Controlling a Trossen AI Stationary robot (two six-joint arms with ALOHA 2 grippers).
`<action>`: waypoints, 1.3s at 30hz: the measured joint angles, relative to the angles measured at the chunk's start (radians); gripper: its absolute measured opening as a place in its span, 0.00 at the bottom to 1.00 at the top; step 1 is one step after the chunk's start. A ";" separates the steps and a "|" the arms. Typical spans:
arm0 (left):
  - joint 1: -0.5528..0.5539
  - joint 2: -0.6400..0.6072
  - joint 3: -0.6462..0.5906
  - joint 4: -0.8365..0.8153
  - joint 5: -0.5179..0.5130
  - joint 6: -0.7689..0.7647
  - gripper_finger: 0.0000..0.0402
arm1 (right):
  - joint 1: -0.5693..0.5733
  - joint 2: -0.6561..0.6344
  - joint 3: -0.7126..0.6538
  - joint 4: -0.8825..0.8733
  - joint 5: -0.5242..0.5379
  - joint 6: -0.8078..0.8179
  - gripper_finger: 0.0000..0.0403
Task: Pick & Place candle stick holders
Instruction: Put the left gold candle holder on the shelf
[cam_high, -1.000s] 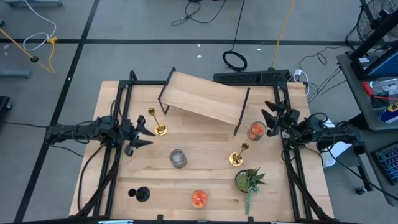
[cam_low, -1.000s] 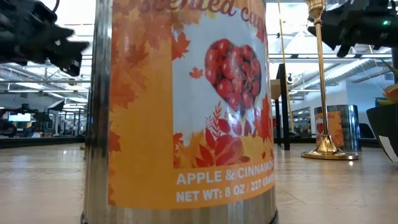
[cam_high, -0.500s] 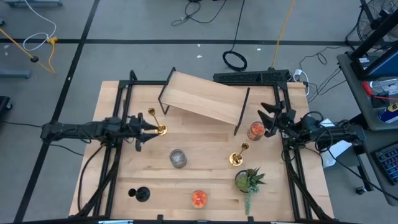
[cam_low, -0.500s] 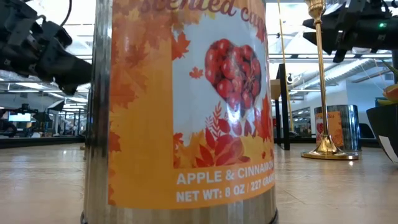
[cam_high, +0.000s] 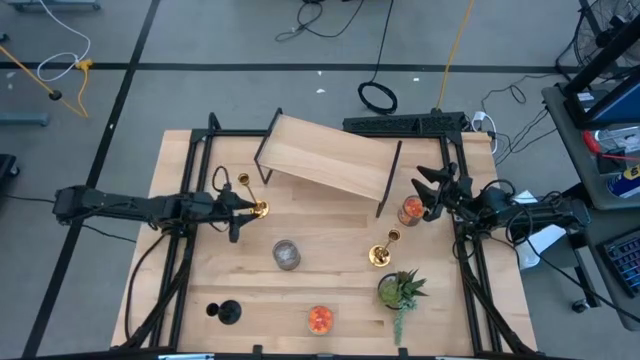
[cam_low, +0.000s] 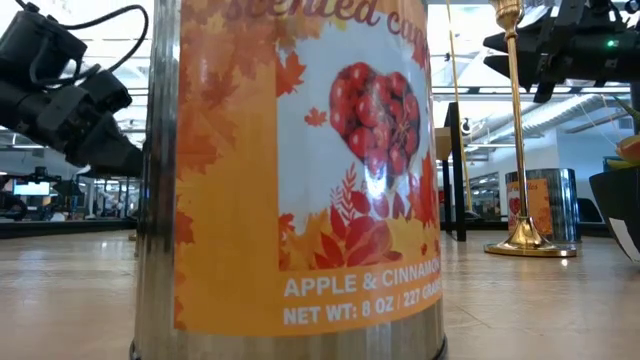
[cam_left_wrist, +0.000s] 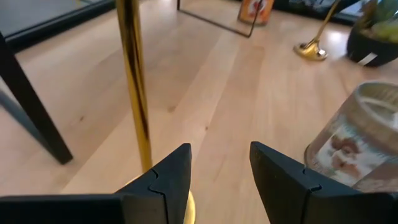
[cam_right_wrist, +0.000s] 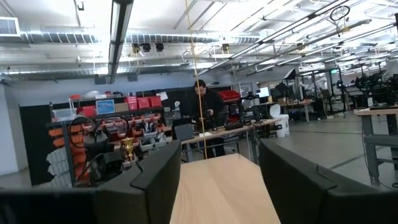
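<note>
2 candlesticks (cam_high: 248, 196) (cam_high: 385, 248) flanking the jar (cam_high: 287, 254); plant (cam_high: 400, 291) near the right one.

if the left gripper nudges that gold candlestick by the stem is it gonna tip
Probably easy to tip: the gold candlestick is tall and slim on a small round base, so a push high on the stem could topple it. Its shiny metal likely makes it slippery. The open left gripper sits low near the base, which seems the safer place to grip.

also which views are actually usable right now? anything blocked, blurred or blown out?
High view: clean, even light. Low view: candle tin fills the frame, windows behind blown out. Left wrist view: glass candle jar soft up close, gold candlestick sharp. Right wrist view: own fingers blurred, room sharp.
</note>
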 joint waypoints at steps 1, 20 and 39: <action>0.000 0.010 0.000 0.000 -0.004 -0.002 0.42 | 0.000 0.001 0.000 0.000 0.000 0.000 0.53; 0.000 0.048 0.011 0.004 -0.186 0.064 0.42 | 0.000 0.003 0.000 0.000 0.000 -0.001 0.53; 0.001 0.083 0.013 -0.013 -0.160 -0.068 0.42 | 0.000 0.003 0.000 0.003 0.000 0.000 0.53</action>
